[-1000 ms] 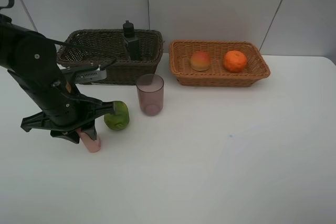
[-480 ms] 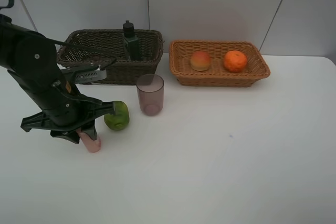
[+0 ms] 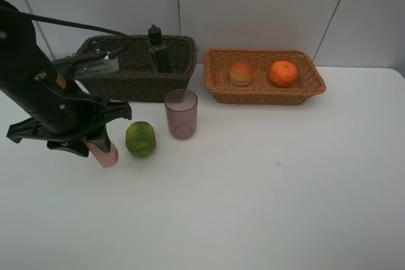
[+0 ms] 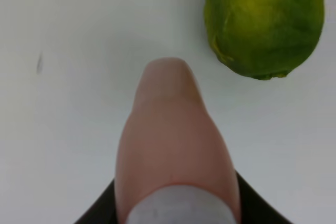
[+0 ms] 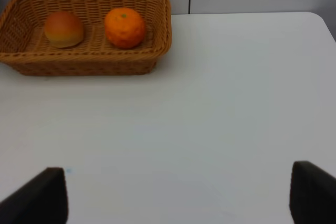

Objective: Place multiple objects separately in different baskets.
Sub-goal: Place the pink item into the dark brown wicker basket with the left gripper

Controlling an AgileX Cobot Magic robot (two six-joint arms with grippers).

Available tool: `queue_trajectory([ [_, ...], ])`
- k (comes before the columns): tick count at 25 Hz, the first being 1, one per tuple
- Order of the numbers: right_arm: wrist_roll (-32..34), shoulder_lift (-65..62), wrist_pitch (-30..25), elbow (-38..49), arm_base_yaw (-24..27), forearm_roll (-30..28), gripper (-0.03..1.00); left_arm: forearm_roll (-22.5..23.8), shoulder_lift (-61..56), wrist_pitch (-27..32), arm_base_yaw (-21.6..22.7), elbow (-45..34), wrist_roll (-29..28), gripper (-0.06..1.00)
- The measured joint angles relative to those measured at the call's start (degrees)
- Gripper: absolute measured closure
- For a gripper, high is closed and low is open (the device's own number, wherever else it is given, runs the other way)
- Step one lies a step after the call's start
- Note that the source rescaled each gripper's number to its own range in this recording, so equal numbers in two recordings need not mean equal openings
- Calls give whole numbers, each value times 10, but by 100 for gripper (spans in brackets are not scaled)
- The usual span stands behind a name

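Exterior high: left pincer [image 3: 96, 148] pinches pink bottle [image 3: 105, 155], held tilted; can't tell if it touches the worktop [image 3: 253, 188]. Green fruit [image 3: 140, 138] sits just beside the pincer. Mauve cup [image 3: 181, 114] is further out, then the dark basket [image 3: 142, 85] with pump bottle [image 3: 157, 49] inside.
Left wrist: bottle clamped between dark fingers [image 4: 102, 212], white cap nearest the pincer. Fruit is near the bottle's far end, apart from it.
Right wrist: right pincer [image 5: 181, 195] spread. Tan basket [image 5: 84, 61] well ahead, holding peach [image 5: 64, 28] and orange [image 5: 125, 27].

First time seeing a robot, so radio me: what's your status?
Left end effector clamped on pink bottle. Right end effector open, empty. Green fruit close beside bottle, mauve cup near dark basket.
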State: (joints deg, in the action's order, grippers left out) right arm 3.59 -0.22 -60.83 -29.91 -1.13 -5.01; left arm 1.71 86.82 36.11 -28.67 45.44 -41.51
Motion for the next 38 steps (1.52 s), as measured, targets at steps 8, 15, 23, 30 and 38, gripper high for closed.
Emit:
queue_trajectory([
  [8, 0, 0, 0, 0, 0, 0, 12, 33, -49, 41, 0, 44, 15, 56],
  [15, 0, 0, 0, 0, 0, 0, 12, 122, -58, 74, 0, 140, 17, 56],
  [23, 0, 0, 0, 0, 0, 0, 12, 227, -34, -21, 47, 166, 17, 56],
  [30, 0, 0, 0, 0, 0, 0, 12, 252, 66, -169, 133, 166, 17, 56],
  [38, 0, 0, 0, 0, 0, 0, 12, 254, 208, -389, 172, 174, 17, 56],
])
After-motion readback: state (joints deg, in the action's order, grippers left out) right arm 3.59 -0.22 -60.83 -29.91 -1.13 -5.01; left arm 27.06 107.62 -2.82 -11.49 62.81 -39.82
